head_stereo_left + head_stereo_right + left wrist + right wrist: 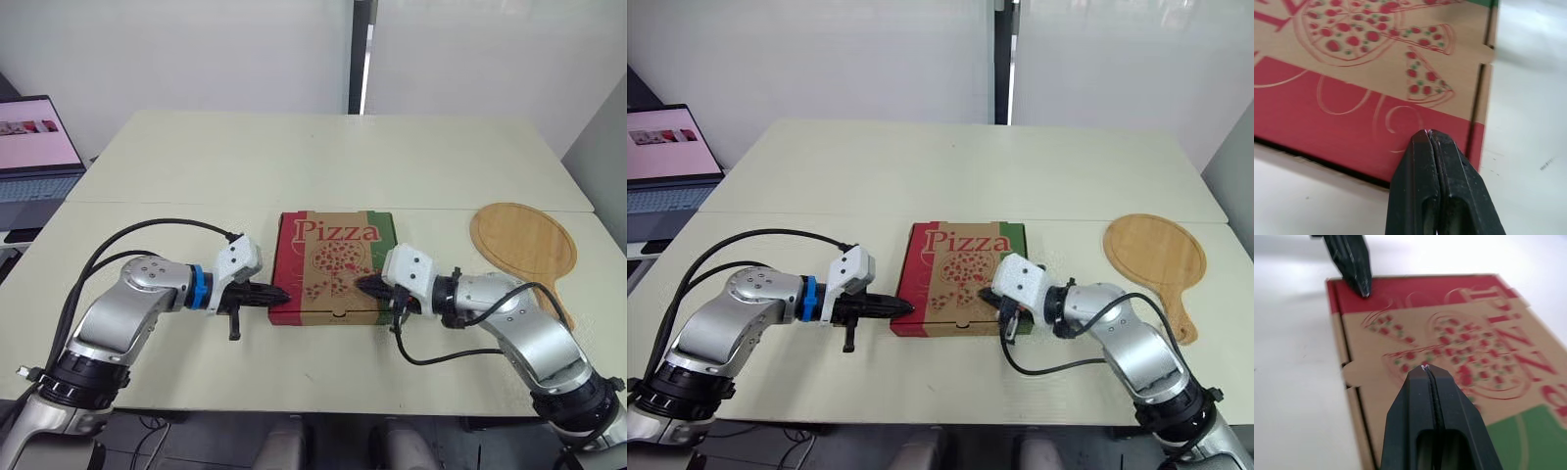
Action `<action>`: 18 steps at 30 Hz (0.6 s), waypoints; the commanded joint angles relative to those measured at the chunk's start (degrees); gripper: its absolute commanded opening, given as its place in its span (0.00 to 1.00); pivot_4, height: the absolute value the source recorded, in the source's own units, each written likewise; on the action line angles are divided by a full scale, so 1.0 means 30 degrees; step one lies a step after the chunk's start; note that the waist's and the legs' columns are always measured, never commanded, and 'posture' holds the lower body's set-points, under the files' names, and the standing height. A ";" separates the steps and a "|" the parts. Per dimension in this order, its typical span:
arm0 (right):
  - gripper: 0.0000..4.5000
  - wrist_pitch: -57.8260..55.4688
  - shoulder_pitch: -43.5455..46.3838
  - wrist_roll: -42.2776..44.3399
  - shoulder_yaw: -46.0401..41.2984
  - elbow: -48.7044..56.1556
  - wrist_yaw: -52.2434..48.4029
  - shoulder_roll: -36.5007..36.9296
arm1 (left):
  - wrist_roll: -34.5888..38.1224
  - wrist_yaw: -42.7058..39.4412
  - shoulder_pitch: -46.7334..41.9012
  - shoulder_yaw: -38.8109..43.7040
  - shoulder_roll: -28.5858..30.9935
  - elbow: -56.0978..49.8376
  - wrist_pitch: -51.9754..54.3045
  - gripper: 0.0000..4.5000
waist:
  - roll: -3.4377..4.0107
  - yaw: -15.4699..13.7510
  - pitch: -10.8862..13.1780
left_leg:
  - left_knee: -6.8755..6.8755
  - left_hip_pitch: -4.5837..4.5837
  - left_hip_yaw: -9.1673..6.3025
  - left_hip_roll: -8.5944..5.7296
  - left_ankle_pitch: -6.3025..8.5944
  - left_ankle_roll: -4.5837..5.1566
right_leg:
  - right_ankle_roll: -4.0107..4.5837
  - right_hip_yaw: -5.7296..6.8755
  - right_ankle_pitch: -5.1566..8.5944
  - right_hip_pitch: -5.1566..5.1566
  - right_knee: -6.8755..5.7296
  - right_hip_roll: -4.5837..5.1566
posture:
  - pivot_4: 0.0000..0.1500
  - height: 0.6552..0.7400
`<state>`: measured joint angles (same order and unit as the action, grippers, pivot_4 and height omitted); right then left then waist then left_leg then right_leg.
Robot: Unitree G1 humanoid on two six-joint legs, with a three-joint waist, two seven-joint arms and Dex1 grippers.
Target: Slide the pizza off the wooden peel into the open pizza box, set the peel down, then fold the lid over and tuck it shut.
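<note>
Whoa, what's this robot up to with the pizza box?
The pizza box lies closed on the table. The left gripper, fingers shut, sits over the red left strip of its lid and the right gripper, also shut, over its right part, seemingly pressing the lid down. The wooden peel lies bare on the table off to the right.

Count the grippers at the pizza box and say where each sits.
2. The left gripper, shut, points at the red left edge of the closed pizza box near the front; the right gripper, also shut, is over the right part of its lid.
</note>
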<state>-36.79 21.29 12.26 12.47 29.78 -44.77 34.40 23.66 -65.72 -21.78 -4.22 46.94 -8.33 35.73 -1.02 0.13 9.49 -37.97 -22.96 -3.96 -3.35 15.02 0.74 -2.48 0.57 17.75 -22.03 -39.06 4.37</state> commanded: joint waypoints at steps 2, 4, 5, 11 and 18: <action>0.00 0.0764 -0.0610 -0.0123 -0.2971 0.0000 0.0831 0.1019 | 0.0961 0.1873 0.0039 0.3226 0.0169 0.0292 0.0989 0.00 | 0.0000 0.0001 0.0000 | 0.0004 0.0004 -0.0001 0.0000 0.0000 0.0000 | 0.0000 0.0001 0.0000 -0.0002 0.0000 0.0000 | 1.00 0.86; 0.00 0.1188 -0.1519 -0.0699 -0.3692 -0.0637 0.1101 0.1756 | 0.0493 0.2779 0.0307 0.3848 0.0116 0.0918 0.0563 0.00 | 0.0000 -0.0002 0.0000 | 0.0008 0.0007 -0.0001 0.0000 0.0000 -0.0001 | 0.0000 0.0002 0.0000 -0.0002 0.0001 0.0000 | 1.00 0.86; 0.00 0.1471 -0.2050 -0.1012 -0.3820 -0.0894 0.1150 0.2170 | 0.0070 0.3156 0.0476 0.3859 0.0038 0.1281 0.0093 0.00 | 0.0000 -0.0009 0.0000 | 0.0009 0.0010 0.0001 -0.0001 0.0000 0.0000 | 0.0000 0.0000 0.0000 0.0002 0.0002 0.0000 | 1.00 0.86; 0.00 0.2877 -0.4797 -0.2188 -0.2832 -0.1498 0.0660 0.3517 | -0.1502 0.4600 0.0746 0.2615 -0.1071 0.2724 -0.1069 0.00 | 0.0000 -0.0016 0.0000 | 0.0008 0.0003 0.0009 -0.0005 0.0000 0.0000 | 0.0000 -0.0006 0.0000 0.0008 0.0005 0.0006 | 1.00 0.86; 0.00 0.3025 -0.5918 -0.1851 -0.1236 -0.0281 0.0064 0.2878 | -0.1990 0.4488 0.0144 0.1033 -0.2419 0.3206 -0.1240 0.00 | -0.0002 0.0008 -0.0001 | 0.0006 0.0006 0.0009 0.0001 -0.0001 -0.0002 | 0.0000 -0.0005 0.0000 0.0007 -0.0001 0.0003 | 1.00 0.86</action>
<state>-29.03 3.49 5.84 8.96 25.66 -43.98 43.34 17.79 -52.02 -20.05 -1.33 39.56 2.31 33.05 -1.03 0.16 9.49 -37.96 -22.95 -3.95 -3.34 15.01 0.74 -2.48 0.56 17.75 -22.01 -39.06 4.38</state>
